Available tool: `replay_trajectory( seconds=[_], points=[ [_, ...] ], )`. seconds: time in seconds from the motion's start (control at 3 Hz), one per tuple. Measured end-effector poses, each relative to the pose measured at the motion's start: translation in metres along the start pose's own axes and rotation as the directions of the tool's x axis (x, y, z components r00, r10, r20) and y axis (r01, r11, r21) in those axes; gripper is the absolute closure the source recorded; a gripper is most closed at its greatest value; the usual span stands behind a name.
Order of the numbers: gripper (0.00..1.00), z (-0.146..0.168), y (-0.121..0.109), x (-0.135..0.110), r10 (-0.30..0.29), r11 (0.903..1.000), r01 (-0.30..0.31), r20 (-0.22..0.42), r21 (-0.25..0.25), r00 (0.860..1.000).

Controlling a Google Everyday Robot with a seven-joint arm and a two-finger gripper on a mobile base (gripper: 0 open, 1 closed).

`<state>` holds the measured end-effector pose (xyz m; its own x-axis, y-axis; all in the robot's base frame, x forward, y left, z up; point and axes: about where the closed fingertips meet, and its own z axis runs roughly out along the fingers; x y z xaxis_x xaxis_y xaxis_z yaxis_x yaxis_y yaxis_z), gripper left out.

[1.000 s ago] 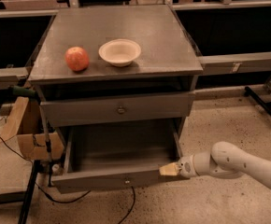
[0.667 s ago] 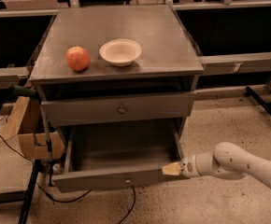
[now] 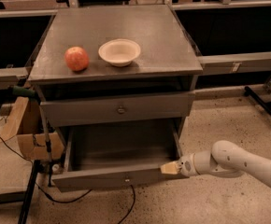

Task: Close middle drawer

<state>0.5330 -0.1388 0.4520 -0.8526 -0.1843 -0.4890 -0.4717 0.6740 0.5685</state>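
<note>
The middle drawer (image 3: 112, 177) is a grey metal box pulled far out of the cabinet. It is empty inside, with a small round knob (image 3: 127, 180) on its flat front. My gripper (image 3: 170, 168) comes in from the right on a white arm (image 3: 238, 162). Its tan fingertips are together and rest against the right front corner of the open drawer. Above it, the taller drawer front (image 3: 117, 109) with its own knob is closed.
A red apple (image 3: 76, 58) and a white bowl (image 3: 119, 52) sit on the cabinet top (image 3: 163, 41). A cardboard box (image 3: 28, 129) and a black stand (image 3: 44, 139) are at the cabinet's left. Cables lie on the floor under the drawer.
Almost nothing differs: my gripper stays at the drawer's right front corner, and the drawer stands about as far out as before.
</note>
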Motion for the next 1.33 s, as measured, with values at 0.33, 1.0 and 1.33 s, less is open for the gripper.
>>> replay_trajectory(
  seconds=[0.33,1.0,1.33],
  points=[
    [1.0,0.0039,0.0006,-0.0024,-0.004,1.0,0.004,-0.007,0.003,1.0],
    [1.0,0.0034,-0.0018,-0.0024,0.0,0.9999,0.0,-0.016,0.016,1.0],
    [1.0,0.0074,0.0016,-0.0004,-0.008,0.9999,0.009,-0.043,0.011,0.999]
  ],
)
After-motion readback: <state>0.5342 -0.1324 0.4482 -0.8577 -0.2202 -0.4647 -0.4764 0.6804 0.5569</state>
